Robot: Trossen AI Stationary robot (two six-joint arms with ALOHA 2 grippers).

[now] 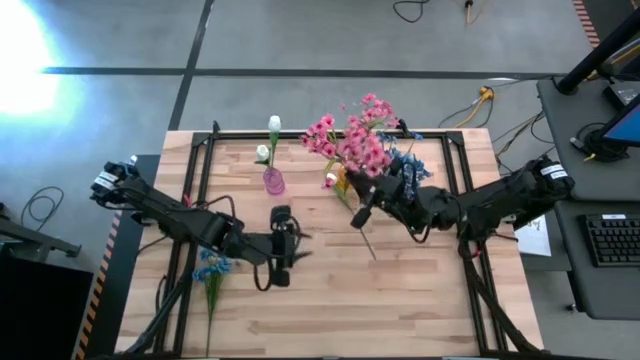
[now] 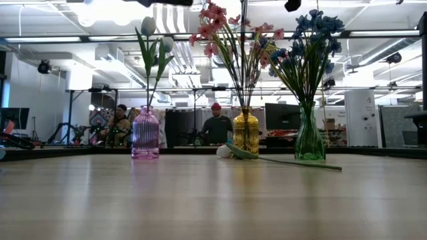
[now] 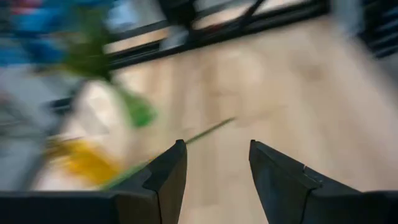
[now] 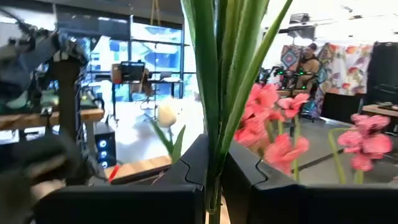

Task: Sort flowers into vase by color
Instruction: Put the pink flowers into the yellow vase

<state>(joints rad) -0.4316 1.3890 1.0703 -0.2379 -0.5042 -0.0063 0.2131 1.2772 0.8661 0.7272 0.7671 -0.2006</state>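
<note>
1. High view: the right gripper (image 1: 366, 208) sits near the table's (image 1: 420, 310) middle, at 5 o'clock from the yellow vase (image 1: 343, 181) that carries the pink flowers (image 1: 352, 138). A thin stem (image 1: 368, 240) runs from it toward 5 o'clock. Blue flowers (image 1: 407, 165) crowd the arm just behind it. The left gripper (image 1: 283, 247) hovers over bare wood at 6 o'clock from the pink vase (image 1: 273, 181), which has white buds (image 1: 273, 124). A loose blue flower (image 1: 211, 268) lies at the left gripper's 9 o'clock, near the edge.

2. Low view: three vases stand in a row: pink vase (image 2: 145, 141), yellow vase (image 2: 245, 133), green vase (image 2: 309, 139) with blue flowers (image 2: 316, 32). A white bud (image 2: 225, 151) on a green stem lies on the table against the yellow vase's foot. People sit in the room behind.

3. Left wrist view: the left fingers (image 3: 166, 178) are apart, with nothing between; a green stem (image 3: 205, 131) lies on the wood ahead.

4. Right wrist view: the right fingers (image 4: 194, 163) are clamped on upright green stems (image 4: 219, 68); pink blossoms (image 4: 268, 118) and a white bud (image 4: 166, 114) are beyond.
</note>
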